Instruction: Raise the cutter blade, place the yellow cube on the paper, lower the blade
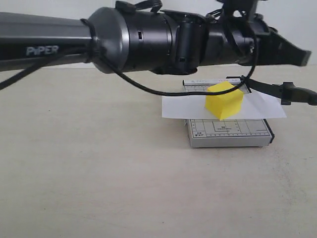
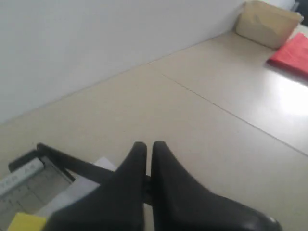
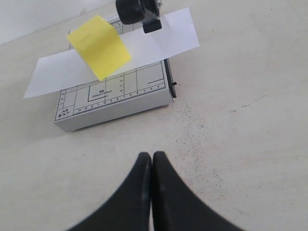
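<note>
The bright yellow cube (image 1: 224,100) sits on the white paper strip (image 1: 173,108) across the grey gridded trimmer base (image 1: 228,133), centre-right of the exterior view. Upper right, the left gripper (image 1: 302,55) hangs pressed together and empty, above the black cutter blade (image 1: 296,93). The right gripper (image 3: 152,157) is closed too and holds nothing, apart from the trimmer.

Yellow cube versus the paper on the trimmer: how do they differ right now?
The yellow cube is a bright solid block; the paper is a thin, flat white sheet. The cube sits on the paper, while the paper lies directly on the trimmer base. The cube fits within the base's width; the paper overhangs both its sides. Both are plain and unmarked.
</note>
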Controlling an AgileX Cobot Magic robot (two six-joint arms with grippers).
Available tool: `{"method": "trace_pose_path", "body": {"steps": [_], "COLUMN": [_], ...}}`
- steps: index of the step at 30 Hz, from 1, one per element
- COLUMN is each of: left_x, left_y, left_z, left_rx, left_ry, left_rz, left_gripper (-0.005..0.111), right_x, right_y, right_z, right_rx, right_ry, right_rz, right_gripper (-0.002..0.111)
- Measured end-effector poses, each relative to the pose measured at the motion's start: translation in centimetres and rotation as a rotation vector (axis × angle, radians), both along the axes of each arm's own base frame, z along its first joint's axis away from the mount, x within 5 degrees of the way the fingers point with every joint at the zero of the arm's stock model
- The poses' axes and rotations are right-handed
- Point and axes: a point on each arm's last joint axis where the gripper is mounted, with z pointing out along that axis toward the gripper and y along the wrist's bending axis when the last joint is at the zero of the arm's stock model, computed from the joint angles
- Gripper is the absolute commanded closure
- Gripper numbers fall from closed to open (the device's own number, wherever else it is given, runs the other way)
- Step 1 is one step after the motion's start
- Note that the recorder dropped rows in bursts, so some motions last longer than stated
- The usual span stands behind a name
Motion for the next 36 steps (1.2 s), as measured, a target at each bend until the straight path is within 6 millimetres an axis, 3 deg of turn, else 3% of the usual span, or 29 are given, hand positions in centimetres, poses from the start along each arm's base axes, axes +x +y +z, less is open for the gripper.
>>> {"method": "trace_pose_path", "body": {"steps": [3,5,8,10,12,15,18,20,22,25,28,30,32,36], "left_x": [-4.7,-6.8,-7.2,-6.5,-5.8,-4.2,-2.9,-2.4,-2.7,-4.8,-7.7,-9.3,-10.7,-14.0], "left_y": [-0.2,1.1,4.8,7.6,10.3,14.8,18.8,21.5,23.7,26.0,27.8,29.3,30.8,34.2], "left_z": [1.1,-0.9,-6.6,-8.4,-8.8,-8.0,-6.1,-3.9,-0.7,4.9,8.2,8.7,7.9,3.6], "left_rx": [0.109,0.188,0.287,0.282,0.231,0.109,-0.009,-0.058,-0.079,-0.059,0.009,0.059,0.108,0.18], "left_ry": [-0.15,-0.128,0.11,0.26,0.369,0.429,0.345,0.2,0.009,-0.301,-0.449,-0.458,-0.427,-0.32], "left_rz": [-0.183,-0.235,-0.09,0.101,0.309,0.606,0.806,0.868,0.847,0.703,0.568,0.53,0.518,0.568], "left_gripper": [0.102,0.102,0.102,0.102,0.102,0.102,0.102,0.102,0.102,0.102,0.102,0.102,0.102,0.102], "right_x": [0.0,0.0,0.0,0.0,0.0,0.0,0.0,0.0,0.0,0.0,0.0,0.0,0.0,0.0], "right_y": [0.0,0.0,0.0,0.0,0.0,0.0,0.0,0.0,0.0,0.0,0.0,0.0,0.0,0.0], "right_z": [0.0,0.0,0.0,0.0,0.0,0.0,0.0,0.0,0.0,0.0,0.0,0.0,0.0,0.0], "right_rx": [0.0,0.0,0.0,0.0,0.0,0.0,0.0,0.0,0.0,0.0,0.0,0.0,0.0,0.0], "right_ry": [0.002,0.002,0.002,0.002,0.002,0.002,0.002,0.002,0.002,0.002,0.002,0.002,0.002,0.002], "right_rz": [0.001,0.001,0.001,0.001,0.001,0.001,0.001,0.001,0.001,0.001,0.001,0.001,0.001,0.001], "right_gripper": [0.108,0.108,0.108,0.108,0.108,0.108,0.108,0.108,0.108,0.108,0.108,0.108,0.108,0.108]}}
